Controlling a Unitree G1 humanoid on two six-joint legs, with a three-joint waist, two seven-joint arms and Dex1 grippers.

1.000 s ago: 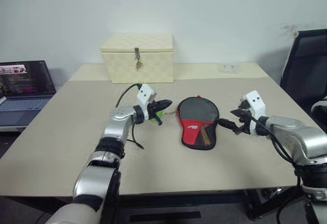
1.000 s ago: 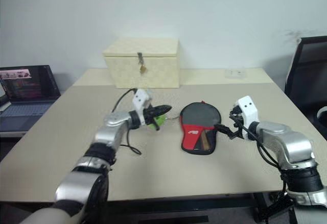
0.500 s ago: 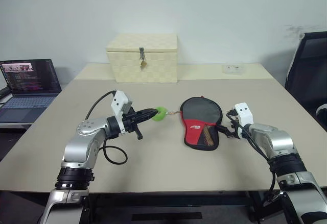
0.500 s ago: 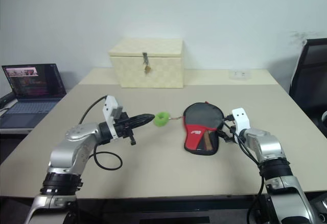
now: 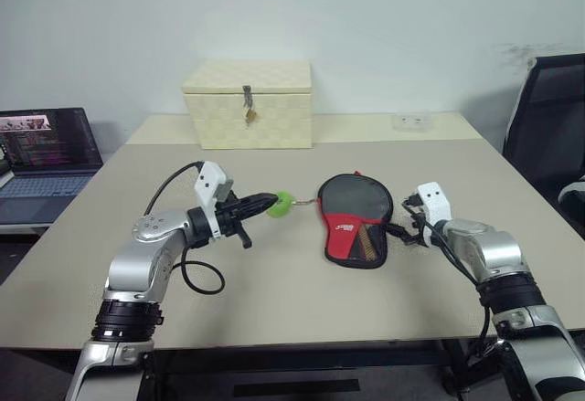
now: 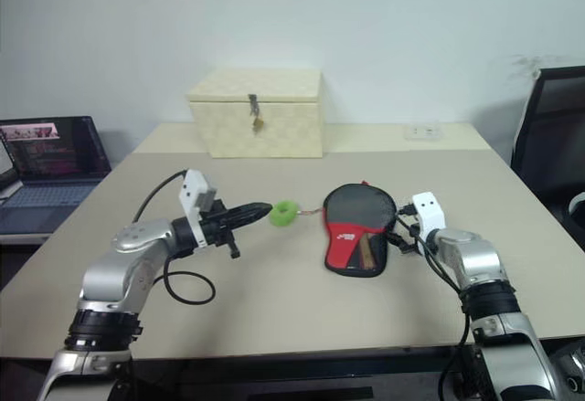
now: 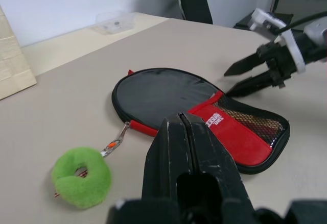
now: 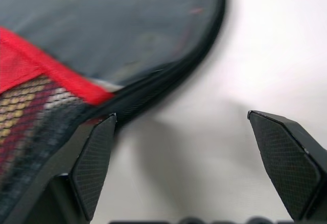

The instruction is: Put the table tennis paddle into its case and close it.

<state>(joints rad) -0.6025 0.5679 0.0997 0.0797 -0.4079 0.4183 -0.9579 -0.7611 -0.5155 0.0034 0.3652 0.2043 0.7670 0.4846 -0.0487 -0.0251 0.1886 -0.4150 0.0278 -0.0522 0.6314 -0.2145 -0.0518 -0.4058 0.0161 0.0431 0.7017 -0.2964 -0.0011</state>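
- A wide beige table (image 5: 110, 237) with a matte top spans the middle and lower frame.
- A cream checkered box (image 5: 247, 104) with a metal latch stands at upper centre, near the far edge.
- A black, paddle-shaped fabric case (image 5: 355, 218) with a red-and-mesh panel lies flat at centre right.
- Its fuzzy green zip tag (image 5: 282, 204) sits just left of the case.
- A small clear plastic item (image 5: 409, 121) rests at the upper right.
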